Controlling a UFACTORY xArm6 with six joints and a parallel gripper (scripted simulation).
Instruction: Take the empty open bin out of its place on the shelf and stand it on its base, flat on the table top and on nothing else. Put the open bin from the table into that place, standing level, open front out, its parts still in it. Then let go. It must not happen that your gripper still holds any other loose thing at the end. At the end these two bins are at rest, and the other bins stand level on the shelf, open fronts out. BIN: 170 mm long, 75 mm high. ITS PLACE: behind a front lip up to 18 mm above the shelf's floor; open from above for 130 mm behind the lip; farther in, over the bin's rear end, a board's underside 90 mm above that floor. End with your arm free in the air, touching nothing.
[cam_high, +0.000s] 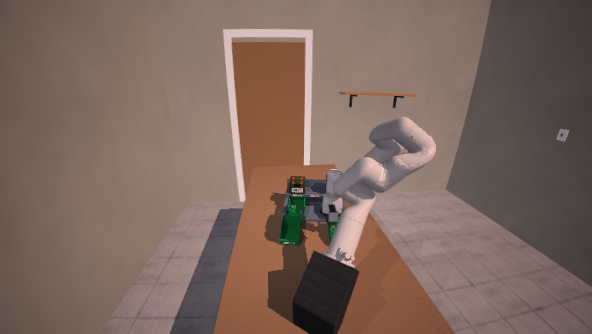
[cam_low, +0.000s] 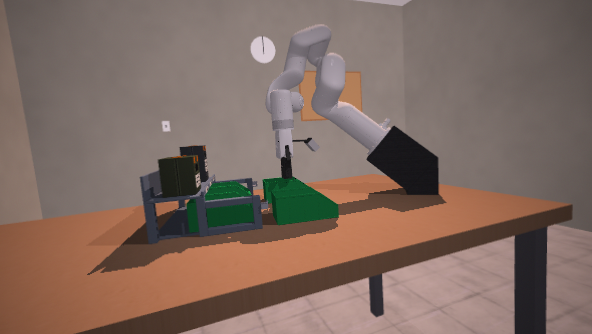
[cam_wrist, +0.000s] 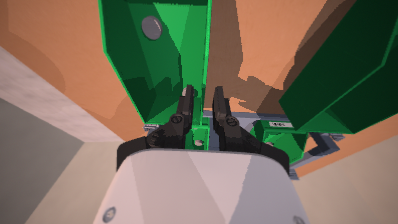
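The empty green bin (cam_high: 291, 229) (cam_low: 305, 206) (cam_wrist: 345, 60) stands on the table in front of the shelf (cam_low: 202, 215), seemingly flat. The green bin with parts (cam_high: 333, 231) (cam_low: 268, 192) (cam_wrist: 135, 70) stands on the table beyond it; a round metal disc (cam_wrist: 151, 27) lies inside. My gripper (cam_low: 286, 177) (cam_wrist: 203, 95) is partly open and points down at this bin's side wall. In the wrist view one finger is over the inside and the other over the outside, with the wall between them and gaps on both sides. The shelf place (cam_high: 314, 209) between the lower green bins looks empty.
A lower green bin (cam_high: 296, 204) (cam_low: 230, 212) (cam_wrist: 283, 143) stands in the shelf beside the empty place, and another green bin (cam_wrist: 199, 134) shows on the other side. Dark bins (cam_low: 180, 176) (cam_high: 297, 185) with orange contents stand on the upper tier.
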